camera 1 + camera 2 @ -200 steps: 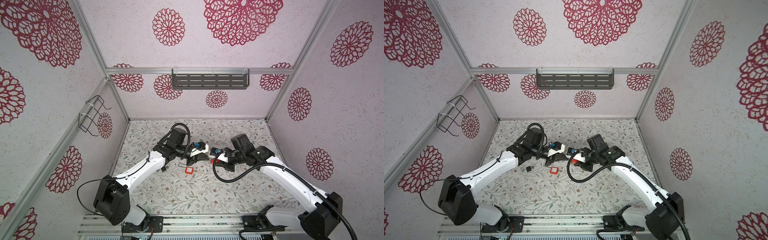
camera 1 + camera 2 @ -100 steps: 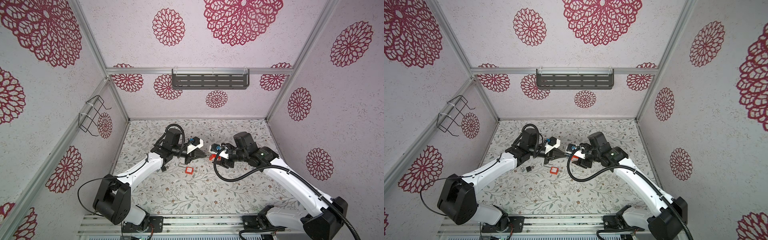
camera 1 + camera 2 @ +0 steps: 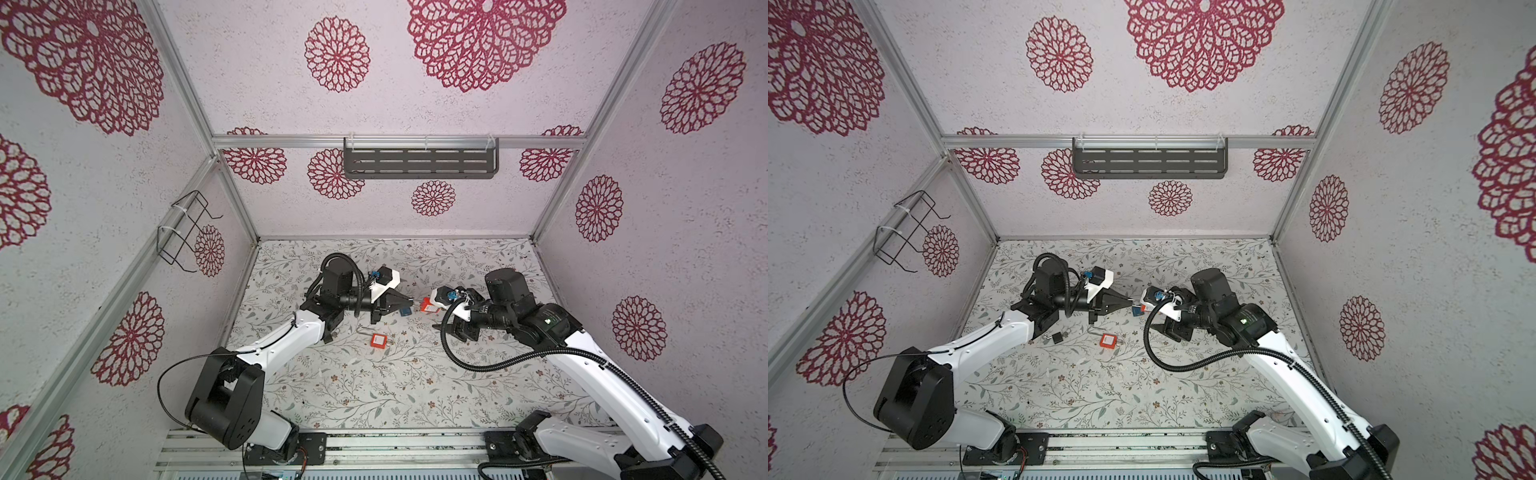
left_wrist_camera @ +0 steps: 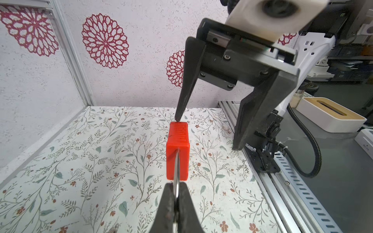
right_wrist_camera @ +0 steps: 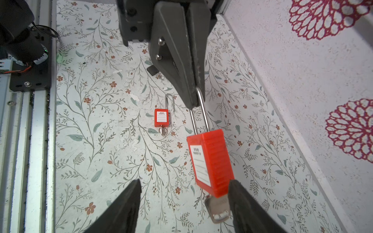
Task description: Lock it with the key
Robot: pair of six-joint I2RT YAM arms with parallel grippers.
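A red padlock [image 3: 428, 306] [image 3: 1143, 308] hangs in the air between the two arms. My left gripper [image 4: 176, 193] [image 3: 409, 305] [image 3: 1128, 304] [image 5: 191, 105] is shut on its steel shackle [image 5: 198, 115] [image 4: 177, 171]. The red body [image 4: 178, 151] [image 5: 210, 161] points away from it. A silver key [image 5: 217, 209] sticks out of the body's far end. My right gripper [image 5: 184, 182] [image 4: 206, 133] [image 3: 432, 311] stands open around that end. One of its fingers [image 5: 242, 201] sits close beside the body and key, and nothing is pinched.
A second red padlock [image 3: 377, 340] [image 3: 1107, 340] [image 5: 161, 118] lies on the flowered table with a key in it. A small black padlock [image 3: 1054, 337] [image 5: 152, 70] lies further left, under my left arm. A grey shelf [image 3: 419, 162] hangs on the back wall.
My right gripper has opened wide and let go of the key end of the padlock. The left gripper keeps its hold on the shackle.
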